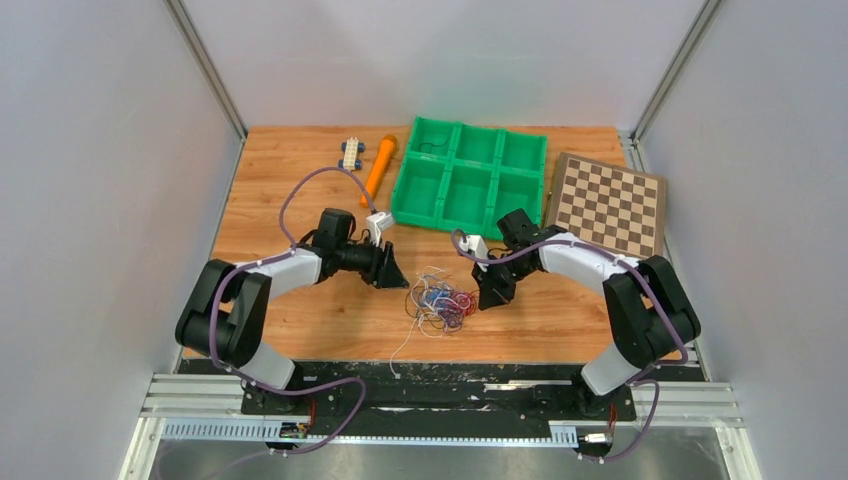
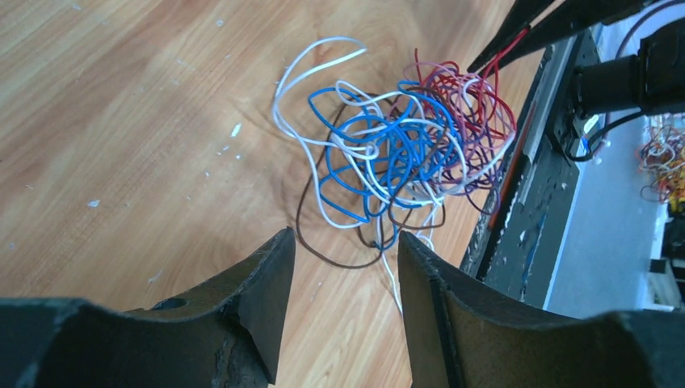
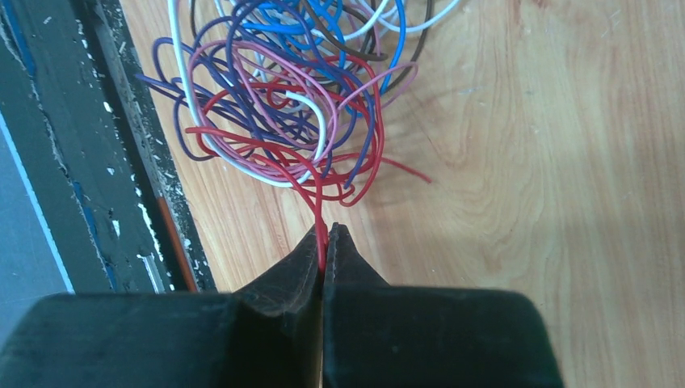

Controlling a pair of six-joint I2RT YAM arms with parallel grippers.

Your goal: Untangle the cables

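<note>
Cables point(image 1: 440, 303) lie in 1 tangled clump on the wooden table point(image 1: 290, 180), near its front edge and between the 2 grippers. I see blue, white, red, purple, pink and brown strands looped through each other. 1 white strand trails out toward the front edge.

Left gripper point(image 2: 346, 267): the jaws stand moderately apart and hold nothing, pointed at the clump from its left side. A brown loop and a white strand lie on the table just ahead of the gap between the fingers. I cannot tell whether the fingertips touch the table.

Right gripper point(image 3: 325, 242): the jaws are pressed together on 2 red strands point(image 3: 317, 202), which run straight out of the right side of the clump into the pinch.

Behind the clump and well apart from it sit a green 6-compartment tray point(image 1: 420, 218), a checkerboard point(image 1: 610, 205), an orange stick-shaped object point(image 1: 379, 170) and a small white block point(image 1: 351, 152).
</note>
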